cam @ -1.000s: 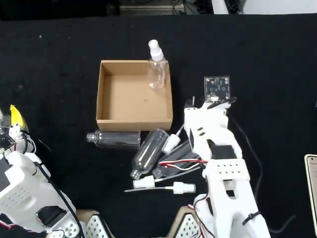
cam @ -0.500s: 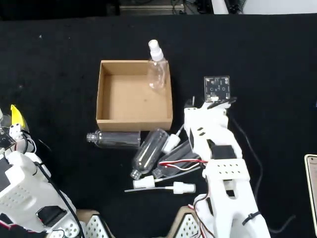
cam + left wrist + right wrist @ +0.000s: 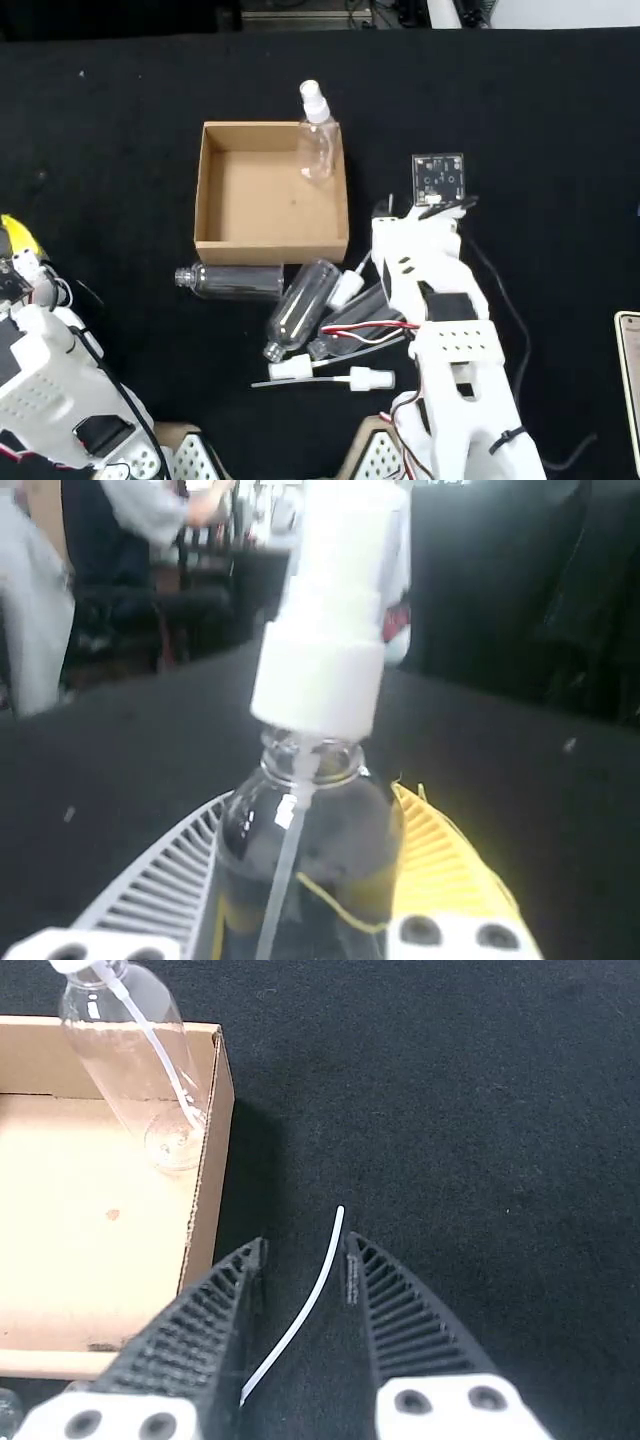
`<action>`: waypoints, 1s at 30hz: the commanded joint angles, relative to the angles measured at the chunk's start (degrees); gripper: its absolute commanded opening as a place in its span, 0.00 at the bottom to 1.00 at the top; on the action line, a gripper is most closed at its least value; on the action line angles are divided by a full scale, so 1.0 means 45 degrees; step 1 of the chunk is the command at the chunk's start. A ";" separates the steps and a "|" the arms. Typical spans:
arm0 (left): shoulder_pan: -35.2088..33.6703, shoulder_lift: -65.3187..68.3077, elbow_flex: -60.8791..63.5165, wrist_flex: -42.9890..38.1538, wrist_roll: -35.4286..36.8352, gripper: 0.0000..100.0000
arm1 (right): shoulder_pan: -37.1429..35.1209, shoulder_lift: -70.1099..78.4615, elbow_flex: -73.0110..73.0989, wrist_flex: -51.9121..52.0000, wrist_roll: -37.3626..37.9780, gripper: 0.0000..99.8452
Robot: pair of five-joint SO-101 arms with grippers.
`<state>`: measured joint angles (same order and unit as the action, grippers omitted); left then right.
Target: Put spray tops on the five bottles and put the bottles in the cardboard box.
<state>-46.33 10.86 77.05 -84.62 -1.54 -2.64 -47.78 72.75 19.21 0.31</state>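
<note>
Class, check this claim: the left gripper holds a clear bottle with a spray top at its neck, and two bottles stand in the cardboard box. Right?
Wrong count. The high view shows one capped bottle, not two, standing in the cardboard box. The left gripper does hold a clear bottle with a spray top at its neck.

Most of cardboard box (image 3: 260, 205) floor free; capped bottle (image 3: 316, 148) blocks far right corner; loose bottles (image 3: 303, 300) crowd near wall.
</note>
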 commanded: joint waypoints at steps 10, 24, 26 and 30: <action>0.5011 -0.2520 -0.1162 0.0254 -0.0821 0.03 | 0.0293 -0.0479 -0.0049 -0.0352 -0.0098 0.10; 0.9289 -0.3360 -0.5538 0.7228 -0.0821 0.03 | 0.0293 -0.0479 -0.0068 -0.0371 -0.0098 0.10; 0.9465 -0.2520 -0.6046 0.6779 -0.0821 0.03 | 0.0293 -0.0479 -0.0068 -0.0371 -0.0098 0.10; 0.9778 -0.0879 -0.6574 0.4884 -0.0821 0.03 | 0.0293 -0.0479 -0.0068 -0.0371 -0.0098 0.10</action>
<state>-4.04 4.44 52.26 -56.40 -4.88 -2.64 -47.78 72.75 19.21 0.31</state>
